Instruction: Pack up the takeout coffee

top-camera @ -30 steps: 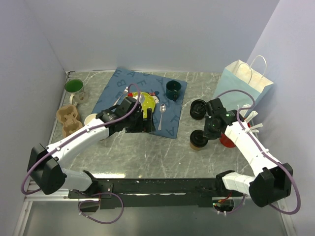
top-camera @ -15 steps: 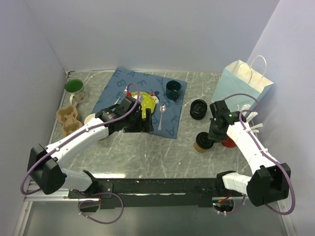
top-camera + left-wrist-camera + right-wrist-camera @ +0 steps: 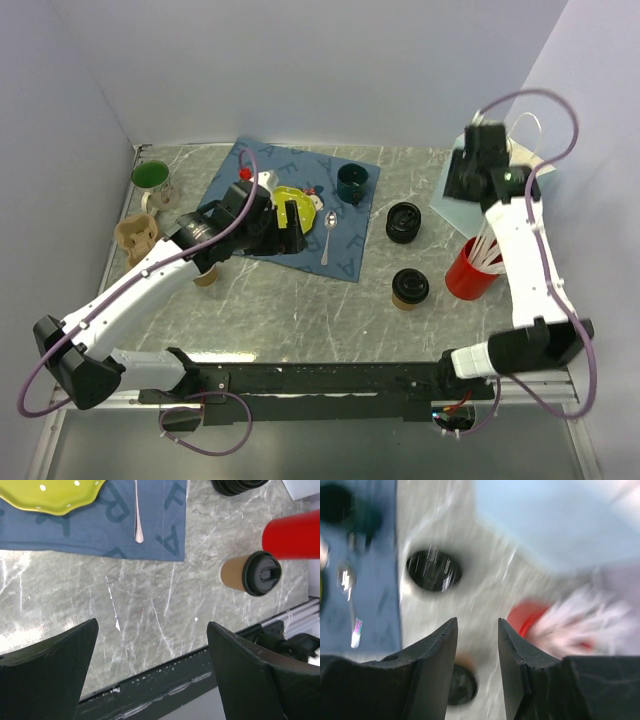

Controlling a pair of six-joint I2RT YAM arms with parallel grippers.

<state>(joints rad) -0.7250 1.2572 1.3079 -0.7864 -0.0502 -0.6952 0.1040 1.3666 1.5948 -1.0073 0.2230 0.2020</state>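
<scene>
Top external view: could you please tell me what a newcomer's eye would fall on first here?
The bright red cup holding white strips, at the right of the marble table, stands out first, with the black-lidded takeout coffee just left of it. Next come the yellow plate on the blue placemat at centre-left, and the light blue paper bag at the back right, partly hidden by the right arm.
</scene>
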